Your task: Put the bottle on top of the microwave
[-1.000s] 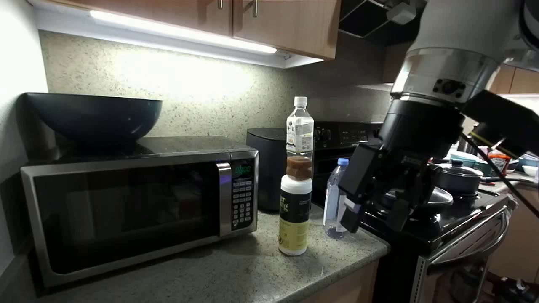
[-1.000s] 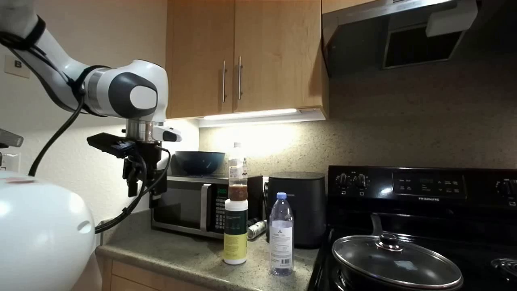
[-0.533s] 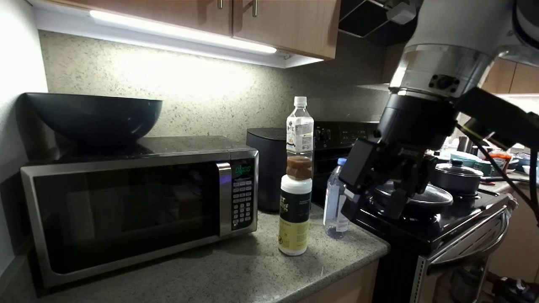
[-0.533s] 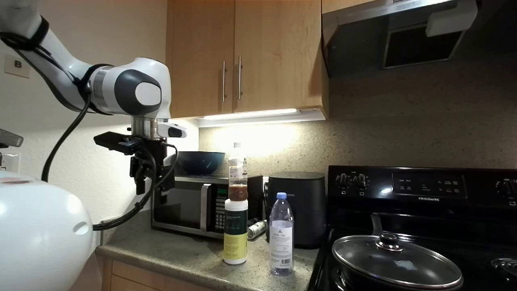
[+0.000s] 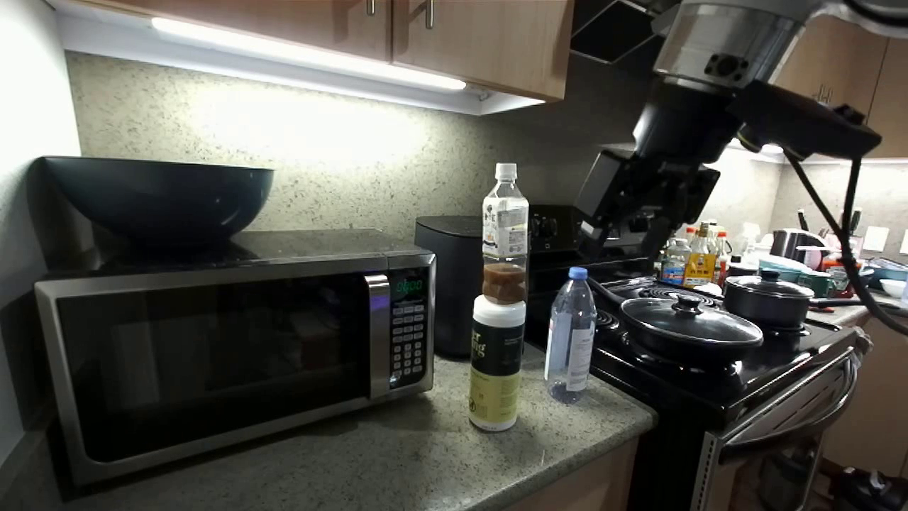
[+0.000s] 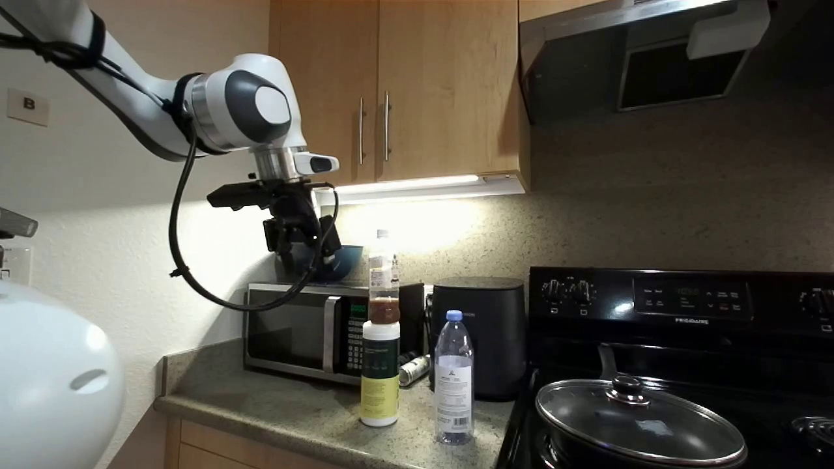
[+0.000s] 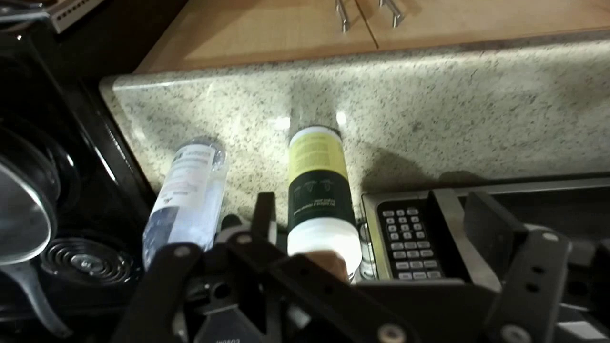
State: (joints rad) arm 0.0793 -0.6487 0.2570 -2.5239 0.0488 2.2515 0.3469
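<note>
The bottle (image 5: 505, 227), clear with a white cap and brown lower part, stands upright on a black-and-yellow canister (image 5: 495, 369) with a white lid. It also shows in an exterior view (image 6: 384, 280); in the wrist view only its brown part (image 7: 329, 262) shows behind my gripper's linkage. The silver microwave (image 5: 213, 355) stands beside it and also shows in an exterior view (image 6: 290, 332). My gripper (image 5: 623, 248) is open, empty and tilted, apart from the bottle at about the height of its upper half. In the wrist view the fingers of my gripper (image 7: 376, 214) stand wide apart.
A dark bowl (image 5: 159, 195) sits on the microwave's far left top. A bluish water bottle (image 5: 570, 337) stands near the canister. A black appliance (image 6: 479, 339) is behind them. The stove holds a lidded pan (image 5: 688, 326). Wooden cabinets (image 6: 449, 91) hang above the counter (image 5: 340, 461).
My gripper has risen clearly and tilted. It has moved right in one exterior picture and slightly left in another, uncovering the water bottle and pan. The bottle and canister have not moved.
</note>
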